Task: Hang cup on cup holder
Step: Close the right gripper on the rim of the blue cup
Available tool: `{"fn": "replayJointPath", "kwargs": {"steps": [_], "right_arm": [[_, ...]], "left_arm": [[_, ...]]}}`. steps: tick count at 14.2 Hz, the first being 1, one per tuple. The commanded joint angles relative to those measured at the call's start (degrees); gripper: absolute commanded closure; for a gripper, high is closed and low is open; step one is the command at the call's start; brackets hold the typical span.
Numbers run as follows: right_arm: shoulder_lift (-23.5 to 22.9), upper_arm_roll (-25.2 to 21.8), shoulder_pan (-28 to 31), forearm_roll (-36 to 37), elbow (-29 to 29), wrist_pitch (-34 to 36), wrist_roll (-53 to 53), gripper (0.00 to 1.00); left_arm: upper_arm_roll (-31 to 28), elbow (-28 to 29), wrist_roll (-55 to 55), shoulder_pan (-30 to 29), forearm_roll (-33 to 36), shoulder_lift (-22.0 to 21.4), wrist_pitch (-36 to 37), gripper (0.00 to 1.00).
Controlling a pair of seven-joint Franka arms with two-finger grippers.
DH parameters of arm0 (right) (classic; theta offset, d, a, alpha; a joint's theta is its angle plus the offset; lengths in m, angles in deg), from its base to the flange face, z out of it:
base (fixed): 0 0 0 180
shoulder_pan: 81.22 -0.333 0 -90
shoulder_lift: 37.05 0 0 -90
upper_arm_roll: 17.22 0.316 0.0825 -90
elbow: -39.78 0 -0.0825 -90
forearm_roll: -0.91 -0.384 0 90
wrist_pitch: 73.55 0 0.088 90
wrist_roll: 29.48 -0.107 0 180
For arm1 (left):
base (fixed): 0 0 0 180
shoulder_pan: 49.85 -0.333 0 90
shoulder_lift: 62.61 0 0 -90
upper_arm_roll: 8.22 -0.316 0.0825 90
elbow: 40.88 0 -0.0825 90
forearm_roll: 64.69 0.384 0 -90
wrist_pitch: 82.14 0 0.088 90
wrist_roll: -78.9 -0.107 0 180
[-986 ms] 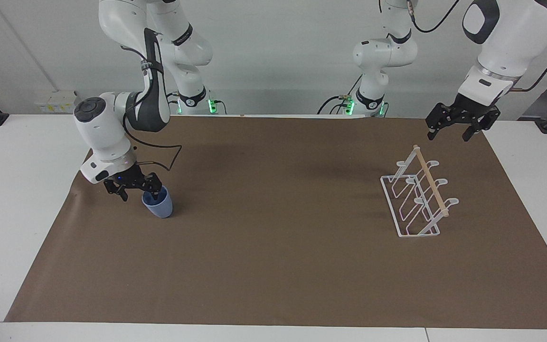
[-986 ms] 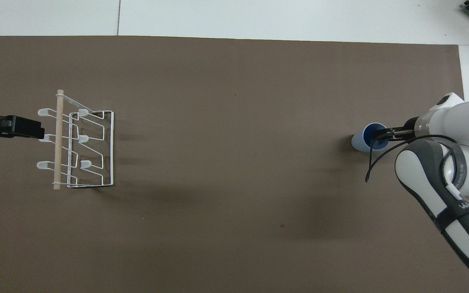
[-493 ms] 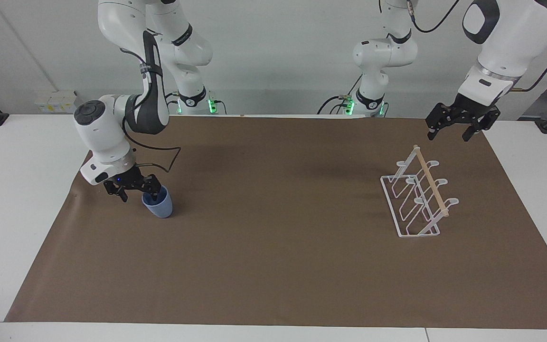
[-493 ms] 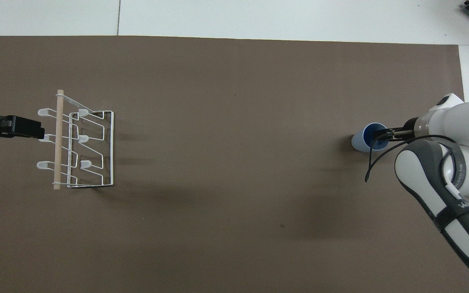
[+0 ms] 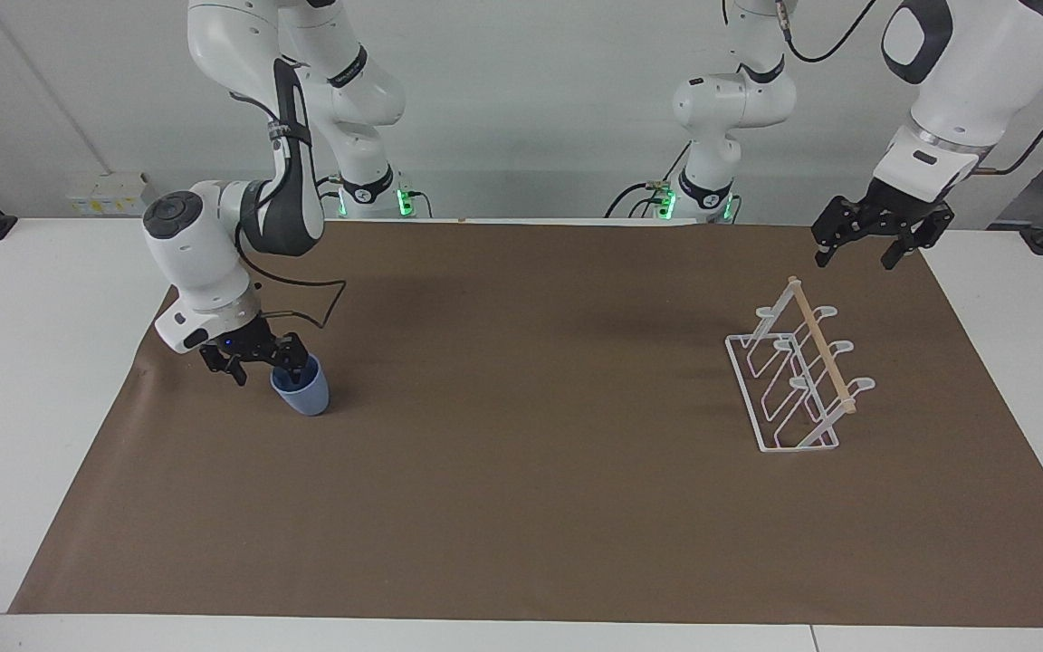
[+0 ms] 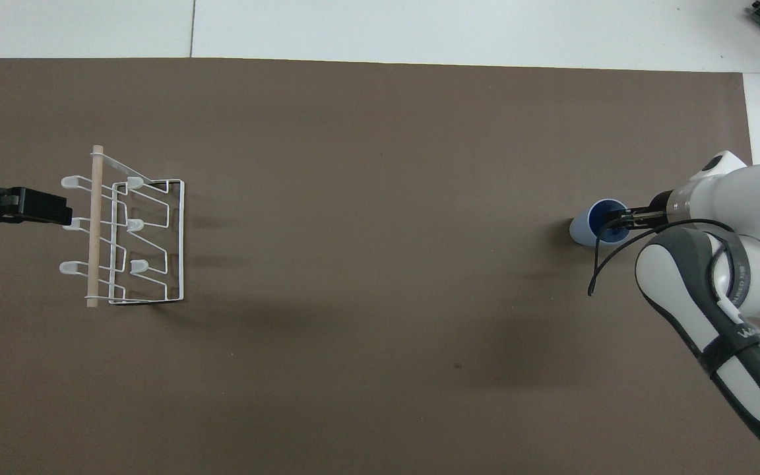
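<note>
The light-blue cup (image 5: 303,391) stands on the brown mat (image 5: 521,507) at the right arm's end of the table; it also shows in the overhead view (image 6: 584,227). My right gripper (image 5: 291,366) comes in from the side and is closing on the cup's rim, one finger inside and one outside. In the overhead view the right gripper (image 6: 619,220) sits at the rim. The white wire cup holder (image 5: 798,385) with its wooden rod stands at the left arm's end, also in the overhead view (image 6: 130,237). My left gripper (image 5: 858,259) waits open and empty in the air beside it (image 6: 50,208).
The brown mat (image 6: 380,165) covers most of the white table (image 5: 33,407). A black cable (image 5: 318,303) loops off the right arm's wrist above the mat next to the cup.
The right arm's wrist and elbow have sunk slightly. The cup, the cup holder and the left gripper have stayed where they were.
</note>
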Motion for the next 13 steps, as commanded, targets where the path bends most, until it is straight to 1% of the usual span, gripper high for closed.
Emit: {"fn": "replayJointPath", "kwargs": {"steps": [1, 9, 10, 13], "right_arm": [[0.5, 0.2, 0.2, -1.3, 0.7, 0.3, 0.9, 0.99], [0.3, 0.2, -0.2, -1.3, -0.2, 0.3, 0.8, 1.0], [0.3, 0.2, -0.2, -1.3, -0.9, 0.6, 0.8, 1.0], [0.4, 0.2, -1.4, -1.3, -5.7, 5.4, 0.8, 1.0]], "left_arm": [[0.2, 0.0, -0.2, -0.6, -0.8, -0.2, 0.7, 0.0], [0.2, 0.0, -0.2, -0.6, -0.8, -0.2, 0.7, 0.0], [0.2, 0.0, -0.3, -0.6, -0.8, -0.2, 0.7, 0.0], [0.2, 0.0, -0.3, -0.6, -0.8, -0.2, 0.7, 0.0]]}}
